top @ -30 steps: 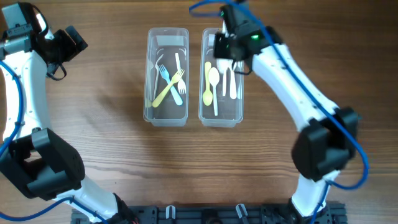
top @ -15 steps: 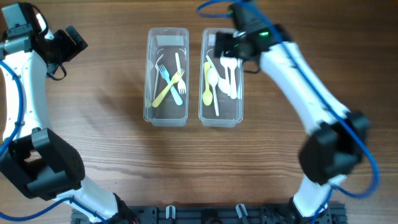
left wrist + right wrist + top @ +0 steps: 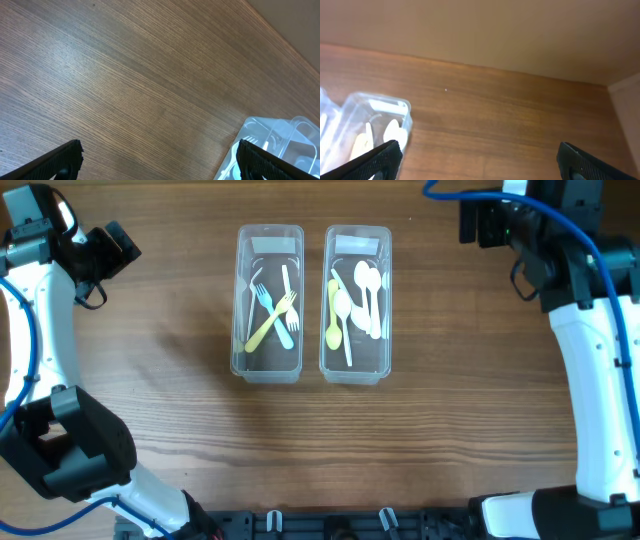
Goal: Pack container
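Two clear plastic containers stand side by side at the middle back. The left container (image 3: 241,300) holds a blue, a yellow and a white fork (image 3: 270,310). In the right container (image 3: 389,300) lie yellow and white spoons (image 3: 368,295). My right gripper (image 3: 474,222) hovers open and empty at the back right, off to the right of that container; its wrist view shows the container's corner (image 3: 406,107) beside the left fingertip (image 3: 382,157). My left gripper (image 3: 118,246) is open and empty at the far left, with the left container's edge (image 3: 265,127) near its right fingertip (image 3: 257,160).
Bare wooden tabletop surrounds the containers. A black rail (image 3: 330,525) runs along the front edge. The table's back edge and a beige wall (image 3: 480,30) appear in the right wrist view.
My right gripper opened over the right container, left white spoons in it, and pulled away to the back right. The left arm has not moved.
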Robot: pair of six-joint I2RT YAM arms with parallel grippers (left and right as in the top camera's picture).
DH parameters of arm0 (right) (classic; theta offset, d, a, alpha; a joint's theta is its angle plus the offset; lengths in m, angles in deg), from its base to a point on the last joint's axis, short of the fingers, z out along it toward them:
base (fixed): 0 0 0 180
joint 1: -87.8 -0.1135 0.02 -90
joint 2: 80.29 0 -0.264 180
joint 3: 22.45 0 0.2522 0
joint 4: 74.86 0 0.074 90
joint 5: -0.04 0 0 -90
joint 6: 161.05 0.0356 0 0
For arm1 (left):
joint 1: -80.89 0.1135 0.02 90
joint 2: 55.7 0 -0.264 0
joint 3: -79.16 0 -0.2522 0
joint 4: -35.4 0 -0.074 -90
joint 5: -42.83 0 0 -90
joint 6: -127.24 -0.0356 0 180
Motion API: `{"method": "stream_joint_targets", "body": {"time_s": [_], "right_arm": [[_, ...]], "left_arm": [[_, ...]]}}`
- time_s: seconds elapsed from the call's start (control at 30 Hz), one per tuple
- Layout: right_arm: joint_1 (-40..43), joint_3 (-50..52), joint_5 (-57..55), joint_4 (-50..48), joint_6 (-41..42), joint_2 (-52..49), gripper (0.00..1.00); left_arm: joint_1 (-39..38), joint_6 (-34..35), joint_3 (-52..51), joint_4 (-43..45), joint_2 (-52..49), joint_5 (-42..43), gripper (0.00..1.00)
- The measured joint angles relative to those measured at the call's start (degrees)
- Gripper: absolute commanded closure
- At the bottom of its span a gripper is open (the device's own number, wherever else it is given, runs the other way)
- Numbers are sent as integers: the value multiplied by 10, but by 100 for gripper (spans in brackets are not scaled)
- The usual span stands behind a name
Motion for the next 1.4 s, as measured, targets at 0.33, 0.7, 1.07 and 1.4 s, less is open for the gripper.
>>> {"method": "stream_joint_targets", "body": {"time_s": [0.33, 0.7, 1.07, 1.4], "right_arm": [[0, 0, 0, 0, -19, -1, 0], [0, 1, 0, -18, -21, -1, 0], [0, 92, 10, -150, -24, 237, 0], [36, 495, 68, -283, -5, 597, 0]], "left_arm": [[0, 0, 0, 0, 0, 0, 0], [0, 0, 0, 0, 0, 0, 0], [0, 0, 0, 0, 0, 0, 0], [0, 0, 0, 0, 0, 0, 0]]}}
